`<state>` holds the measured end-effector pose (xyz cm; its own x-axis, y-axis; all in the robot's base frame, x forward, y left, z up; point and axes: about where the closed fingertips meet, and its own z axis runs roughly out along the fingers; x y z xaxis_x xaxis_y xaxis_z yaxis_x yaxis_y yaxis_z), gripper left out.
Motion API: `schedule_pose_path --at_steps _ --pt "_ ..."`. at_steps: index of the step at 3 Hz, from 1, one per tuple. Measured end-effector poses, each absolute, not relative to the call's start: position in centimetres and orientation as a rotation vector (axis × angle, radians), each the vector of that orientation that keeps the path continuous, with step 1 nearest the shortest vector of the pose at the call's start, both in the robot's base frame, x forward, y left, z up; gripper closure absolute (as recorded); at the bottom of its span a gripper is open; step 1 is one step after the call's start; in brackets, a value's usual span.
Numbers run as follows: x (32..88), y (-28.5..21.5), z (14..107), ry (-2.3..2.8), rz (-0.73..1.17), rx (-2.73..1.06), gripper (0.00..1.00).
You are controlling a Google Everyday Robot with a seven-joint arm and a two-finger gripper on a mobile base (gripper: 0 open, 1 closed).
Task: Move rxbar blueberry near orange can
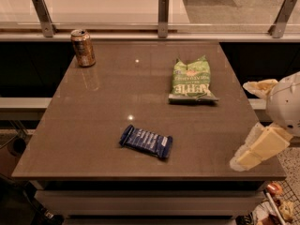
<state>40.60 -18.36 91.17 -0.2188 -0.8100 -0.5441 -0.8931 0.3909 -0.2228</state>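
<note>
Blue snack bar (146, 142) lies at six o'clock on the table (93, 125), orange can (83, 48) at eleven; the gripper (243, 125) hangs at four, fingers (262, 146) spread wide, empty.

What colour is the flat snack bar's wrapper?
Dark blue wrapper with white lettering, camera view; pale gripper at table's right edge.

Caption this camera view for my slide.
Gripper hovers at right edge of table; rxbar blueberry lies near front, orange can stands back left.
</note>
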Motion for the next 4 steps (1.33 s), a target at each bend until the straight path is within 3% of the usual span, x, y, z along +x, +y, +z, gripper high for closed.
schedule_pose_path --at_steps 4 --pt "41.2 -12.1 85.5 1.850 0.503 -1.233 0.00"
